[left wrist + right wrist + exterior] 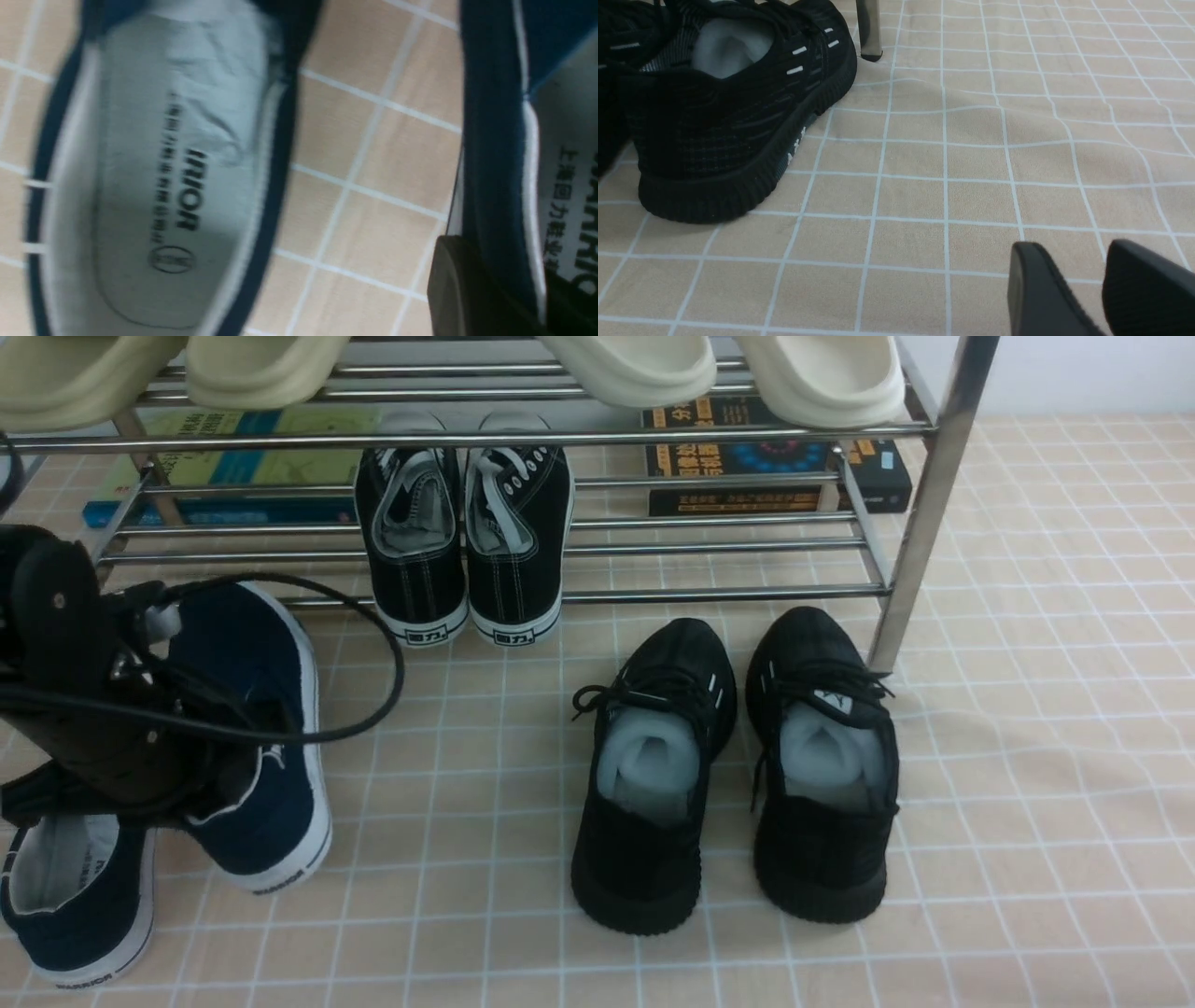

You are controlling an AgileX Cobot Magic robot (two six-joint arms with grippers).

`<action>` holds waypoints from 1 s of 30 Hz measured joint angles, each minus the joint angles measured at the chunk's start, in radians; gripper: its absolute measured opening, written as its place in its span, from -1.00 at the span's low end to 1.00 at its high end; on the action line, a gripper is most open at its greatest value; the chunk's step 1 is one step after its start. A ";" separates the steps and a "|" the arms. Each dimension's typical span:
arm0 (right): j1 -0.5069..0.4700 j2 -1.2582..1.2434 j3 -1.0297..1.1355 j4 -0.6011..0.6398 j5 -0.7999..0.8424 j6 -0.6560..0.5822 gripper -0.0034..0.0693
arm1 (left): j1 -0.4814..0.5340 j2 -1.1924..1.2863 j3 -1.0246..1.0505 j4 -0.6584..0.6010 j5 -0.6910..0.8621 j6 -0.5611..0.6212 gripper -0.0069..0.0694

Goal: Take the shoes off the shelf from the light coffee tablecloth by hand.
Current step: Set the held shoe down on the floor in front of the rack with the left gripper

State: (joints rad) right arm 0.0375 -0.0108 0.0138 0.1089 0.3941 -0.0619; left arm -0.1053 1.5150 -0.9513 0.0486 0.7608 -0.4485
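Both navy-blue shoes are off the shelf (920,513) and at the front left of the light coffee tablecloth (1027,756). One shoe (79,896) lies flat on the cloth, its grey-white lining (177,186) facing up. The other shoe (275,737) is tilted, its white sole edge turned to the right. My left gripper (504,275) is shut on that shoe's side wall: one finger (462,289) is outside it, the other is inside and mostly hidden. My right gripper (1071,247) hovers low over bare cloth, its jaws slightly apart and holding nothing. It is out of the front view.
A black lace-up pair (467,541) stands on the shelf's lower tier and cream slippers (635,369) on the upper. Books (775,457) lie behind the tubes. Black knit sneakers (728,765) stand mid-cloth near the shelf's post. A black cable (378,644) loops from my left arm.
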 joint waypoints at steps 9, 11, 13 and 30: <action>0.000 0.000 0.000 0.000 0.000 0.000 -0.25 | -0.054 0.002 0.007 0.026 0.136 0.000 -0.76; 0.000 0.000 0.000 0.000 0.000 0.000 -0.25 | -0.054 0.002 0.007 0.060 0.130 0.000 -0.76; 0.000 0.000 0.000 0.000 0.000 0.000 -0.25 | -0.055 0.002 0.007 0.073 0.121 -0.002 -0.76; 0.000 0.000 0.000 0.000 0.000 0.000 -0.25 | -0.059 0.003 0.008 0.288 -0.019 -0.120 -0.76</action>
State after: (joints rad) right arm 0.0375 -0.0108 0.0138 0.1089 0.3941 -0.0619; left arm -0.1645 1.5180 -0.9435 0.3368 0.7423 -0.5684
